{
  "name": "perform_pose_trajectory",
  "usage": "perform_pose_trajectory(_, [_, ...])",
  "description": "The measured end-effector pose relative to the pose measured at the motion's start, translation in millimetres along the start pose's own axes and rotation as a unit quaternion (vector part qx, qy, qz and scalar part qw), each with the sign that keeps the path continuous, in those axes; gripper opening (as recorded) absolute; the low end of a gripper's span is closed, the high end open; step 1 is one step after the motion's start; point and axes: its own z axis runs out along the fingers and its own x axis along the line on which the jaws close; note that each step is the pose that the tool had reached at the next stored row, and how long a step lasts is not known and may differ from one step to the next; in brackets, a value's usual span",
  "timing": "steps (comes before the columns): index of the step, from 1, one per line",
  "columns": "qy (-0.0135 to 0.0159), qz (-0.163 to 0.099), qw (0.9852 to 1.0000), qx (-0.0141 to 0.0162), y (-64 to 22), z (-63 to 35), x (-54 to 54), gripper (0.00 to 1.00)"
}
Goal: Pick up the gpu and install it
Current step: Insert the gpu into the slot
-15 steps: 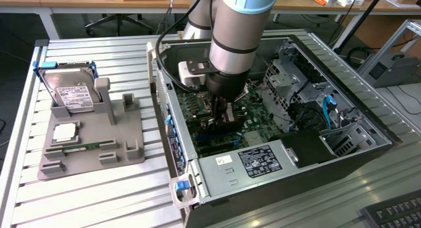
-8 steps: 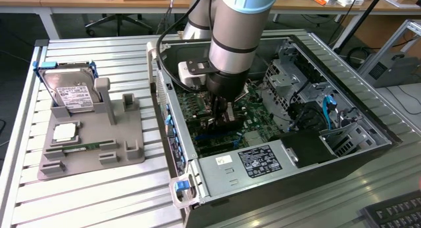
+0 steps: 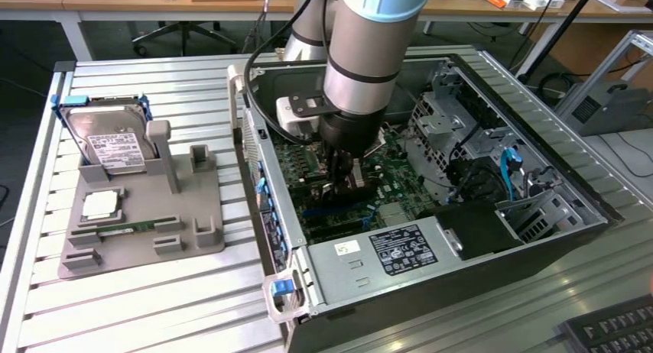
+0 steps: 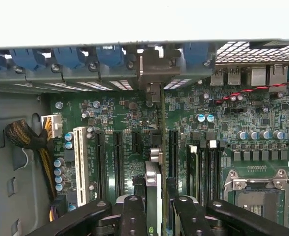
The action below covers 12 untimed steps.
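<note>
A: Start at the exterior view's left. What sits on the worktop?

B: A grey holder tray, with a silver labelled hard drive standing in its far slot. Nearer on the tray lie a square chip and a slim green RAM stick.

A: And to the right of that?

B: The open computer case, lying on its side, with the green motherboard exposed. The arm reaches straight down into it.

A: The tool?

B: The tool is down among the expansion slots, its black fingers drawn in narrow on either side of the gpu, gripping it edge-on.

A: Where does the gpu stand, then?

B: Upright over the motherboard between the black slots, its silver bracket up against the case's rear wall, under the blue clips. Whether it is fully seated, I cannot tell.

A: Farther right?

B: The empty CPU socket and, in the exterior view, the grey power supply and drive cage.
</note>
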Motion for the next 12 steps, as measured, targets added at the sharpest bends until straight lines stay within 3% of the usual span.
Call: perform_pose_trajectory(12, [-0.0002, -0.001, 1.0, 0.0002, 0.3, 2.2, -1.0, 0.27])
